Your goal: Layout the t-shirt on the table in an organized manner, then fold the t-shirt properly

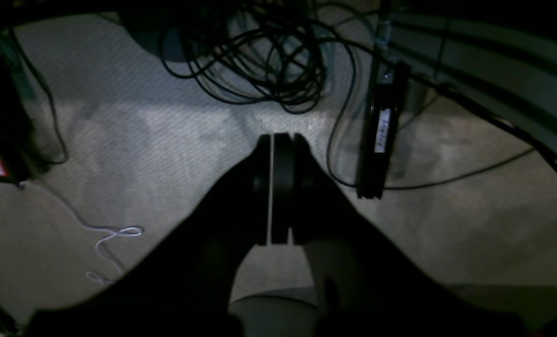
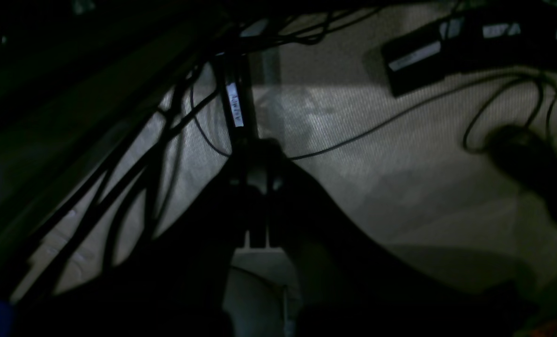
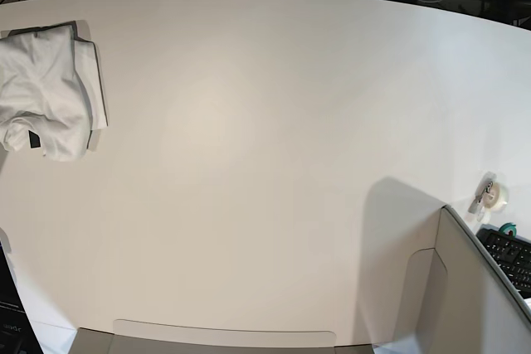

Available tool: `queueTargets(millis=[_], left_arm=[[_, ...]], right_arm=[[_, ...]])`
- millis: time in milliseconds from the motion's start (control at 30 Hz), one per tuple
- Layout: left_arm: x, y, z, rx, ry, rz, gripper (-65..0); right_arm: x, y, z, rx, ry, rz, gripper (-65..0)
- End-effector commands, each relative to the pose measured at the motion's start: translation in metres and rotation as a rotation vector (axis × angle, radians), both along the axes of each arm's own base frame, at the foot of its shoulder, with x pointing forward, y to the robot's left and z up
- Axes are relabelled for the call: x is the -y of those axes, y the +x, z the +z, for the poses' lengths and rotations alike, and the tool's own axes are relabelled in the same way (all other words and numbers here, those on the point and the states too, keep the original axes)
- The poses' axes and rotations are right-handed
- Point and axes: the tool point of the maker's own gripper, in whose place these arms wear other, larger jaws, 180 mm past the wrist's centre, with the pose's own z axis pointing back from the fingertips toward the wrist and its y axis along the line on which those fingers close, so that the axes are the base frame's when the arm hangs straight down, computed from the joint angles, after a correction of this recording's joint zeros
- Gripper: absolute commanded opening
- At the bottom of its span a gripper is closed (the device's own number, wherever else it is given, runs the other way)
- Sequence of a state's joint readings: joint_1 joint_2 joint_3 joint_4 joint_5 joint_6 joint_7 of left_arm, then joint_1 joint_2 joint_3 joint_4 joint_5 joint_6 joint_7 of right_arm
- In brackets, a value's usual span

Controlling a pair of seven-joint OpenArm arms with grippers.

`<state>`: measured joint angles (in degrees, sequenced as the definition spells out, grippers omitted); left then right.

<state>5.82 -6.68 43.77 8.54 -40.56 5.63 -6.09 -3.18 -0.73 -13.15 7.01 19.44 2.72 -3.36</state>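
White table (image 3: 265, 122) with 1 bunched t-shirt (image 3: 46, 93); 2 end effectors, left (image 1: 278, 187) and right (image 2: 257, 206), seemingly pressed together, empty.

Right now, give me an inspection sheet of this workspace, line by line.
Surface: the table is off-white and smooth, mostly bare, with a curved far edge.
Job's things: the t-shirt lies bunched at the table's far left corner, white side out, not spread or folded flat.
Clutter: a tape roll near the right edge; a keyboard beyond the partition panel.
Grippers: the left gripper is shut, holding nothing, hanging over carpet below table level; the right gripper is shut, likewise empty. Both appear at the top edge of the base view.
Cables: a tangled black cable bundle on the floor.
Surroundings: carpet; dim under-table area.
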Motion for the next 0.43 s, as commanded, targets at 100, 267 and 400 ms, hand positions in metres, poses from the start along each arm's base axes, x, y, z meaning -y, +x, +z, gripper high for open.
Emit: queueTargets(millis=[100,267,400], left_arm=[[0.008,0.0,0.0,0.007,-0.013,0.008,-65.0],[0.019,0.001,-0.001,0.009,-0.032,0.01,-65.0],[0.02,0.002,-0.001,0.011,-0.033,0.005,-65.0]], right_arm=[[0.0,0.002,0.0,0.003,0.0,0.001,-65.0],[0.011,0.006,0.0,0.014,-0.018,-0.001,-65.0],[0.01,0.008,0.0,0.018,-0.016,-0.002,-65.0]])
